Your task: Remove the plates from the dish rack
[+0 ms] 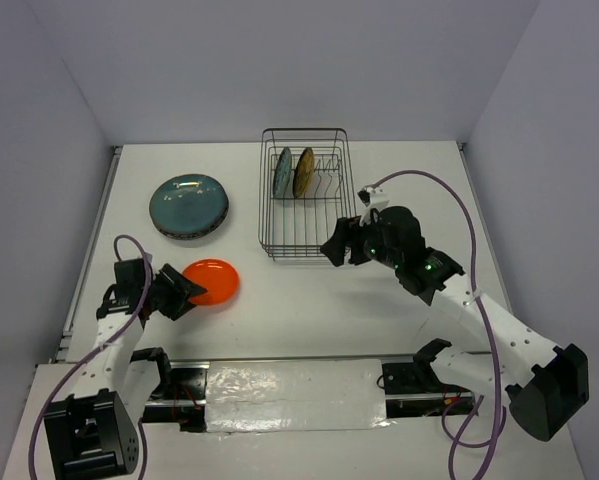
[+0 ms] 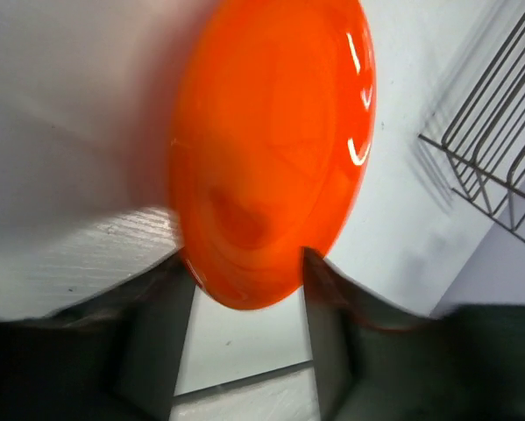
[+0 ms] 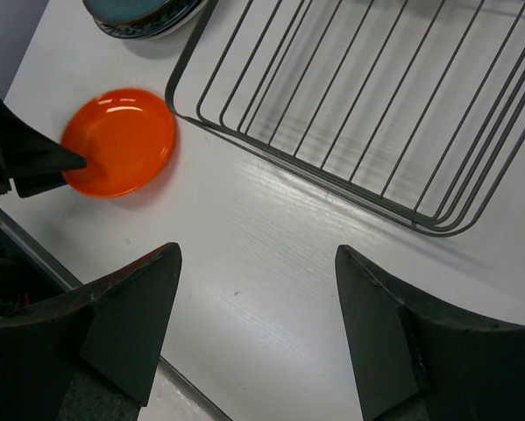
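Top view: the left gripper (image 1: pixel 187 291) meets the rim of the small orange plate (image 1: pixel 212 282), lower left of the dish rack (image 1: pixel 304 240), where two plates (image 1: pixel 292 172) stand. Left wrist view: fingers (image 2: pixel 157 333) flank its near edge; whether they pinch, I cannot tell. Let it lie flat, then retreat straight. Right wrist view: the right gripper (image 3: pixel 255 263) gapes empty beside the rack

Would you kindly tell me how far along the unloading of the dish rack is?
Done: a dark teal round plate sits on the table, outside the dark wire dish rack. In hand: the left gripper is at the rim of the small orange plate, grip unclear; the right gripper hangs open. Left: a teal plate and a brownish plate stand in it.
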Controlling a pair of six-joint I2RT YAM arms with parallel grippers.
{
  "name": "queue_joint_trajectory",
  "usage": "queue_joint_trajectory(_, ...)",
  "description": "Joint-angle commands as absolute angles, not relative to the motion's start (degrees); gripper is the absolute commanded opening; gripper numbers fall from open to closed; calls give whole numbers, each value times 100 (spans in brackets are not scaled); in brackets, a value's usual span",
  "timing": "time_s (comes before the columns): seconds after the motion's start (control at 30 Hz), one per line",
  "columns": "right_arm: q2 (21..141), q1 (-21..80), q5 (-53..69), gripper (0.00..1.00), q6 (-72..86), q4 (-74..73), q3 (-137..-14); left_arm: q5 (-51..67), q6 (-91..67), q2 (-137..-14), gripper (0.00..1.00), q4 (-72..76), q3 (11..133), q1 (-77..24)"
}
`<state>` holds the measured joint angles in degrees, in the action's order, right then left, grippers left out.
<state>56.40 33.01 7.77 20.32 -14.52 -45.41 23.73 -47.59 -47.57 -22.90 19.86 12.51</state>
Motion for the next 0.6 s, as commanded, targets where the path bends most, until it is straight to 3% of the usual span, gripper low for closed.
queue_joint_trajectory(0.0, 5660, 3313, 686, 78, 1925, -1151, -4587, 2496, -4746, -4659, 68, -2161, 2065, 1082)
queue_joint_trajectory(0.03, 5808, 3313, 642, 78, 1890, -1151, -4623, 2392, -4755, -4632, 76, -2240, 2100, 1038)
queue_joint_trajectory(0.07, 5905, 3305, 450, 78, 1890, -1204, -4684, 2304, -4790, -4536, 99, -2424, 2161, 915)
queue_joint_trajectory(0.2, 6748, 3348, -733, 78, 1969, -1853, -5726, 1926, -4816, -4115, 99, -3029, 2539, 765)
queue_joint_trajectory(0.33, 8039, 3436, -2072, 78, 2074, -2687, -7134, 1347, -4580, -3613, 100, -3848, 3800, 747)
queue_joint_trajectory(0.57, 11034, 3516, -3436, 74, 1987, -3866, -10672, -533, -2717, -3708, 100, -3797, 5255, 721)
